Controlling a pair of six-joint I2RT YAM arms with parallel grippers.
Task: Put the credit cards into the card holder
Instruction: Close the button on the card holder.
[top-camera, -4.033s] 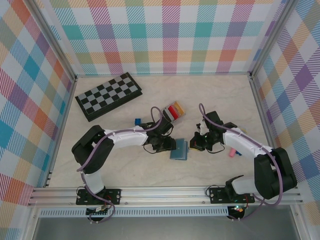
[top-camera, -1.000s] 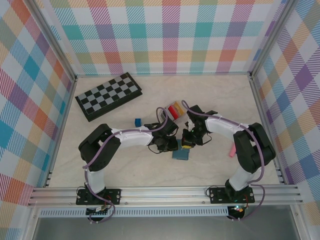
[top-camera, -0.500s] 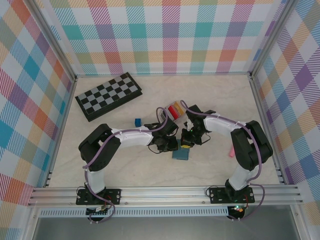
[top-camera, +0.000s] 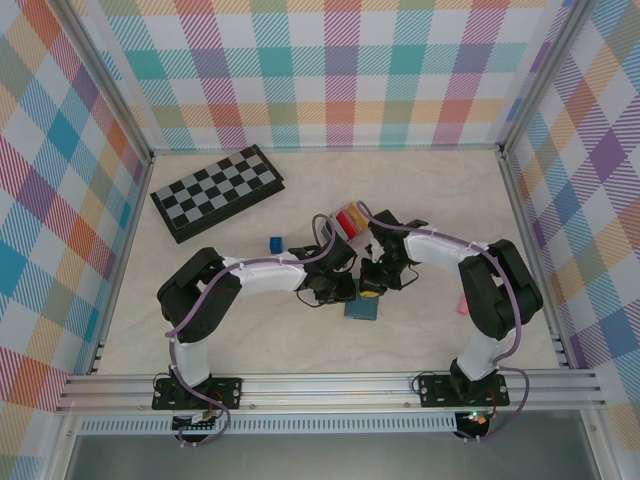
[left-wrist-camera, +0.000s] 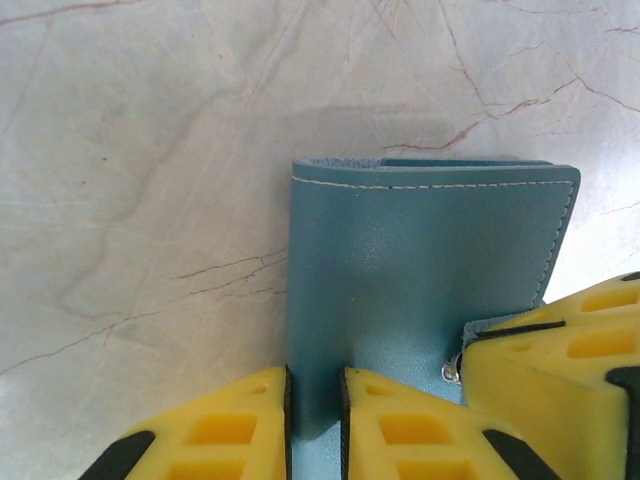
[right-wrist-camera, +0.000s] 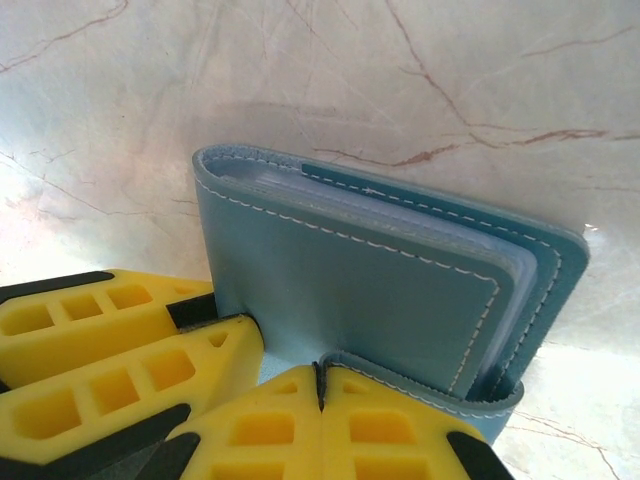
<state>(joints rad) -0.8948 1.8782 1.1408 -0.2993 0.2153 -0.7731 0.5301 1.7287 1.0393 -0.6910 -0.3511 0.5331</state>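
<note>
A flat blue-grey wallet (top-camera: 361, 309), the card holder, lies mid-table, with both grippers meeting at its far edge. My left gripper (top-camera: 340, 289) is shut on one cover edge of the wallet (left-wrist-camera: 420, 270), and blue leather fills the narrow gap between its fingers (left-wrist-camera: 315, 400). My right gripper (top-camera: 374, 282) is shut on a thin stitched flap of the wallet (right-wrist-camera: 380, 290), fingers pressed together (right-wrist-camera: 320, 385). A light-grey box stands just behind, holding red and yellow things. A pink card (top-camera: 462, 303) lies flat to the right.
A small blue cube (top-camera: 275, 243) sits left of the light-grey box. A folded chessboard (top-camera: 216, 190) lies at the back left. Metal rails and plaid walls close in the table on all sides.
Since four seconds ago my right gripper has moved left to the wallet, next to the left gripper. Over the last second both arms and the wallet barely shifted.
</note>
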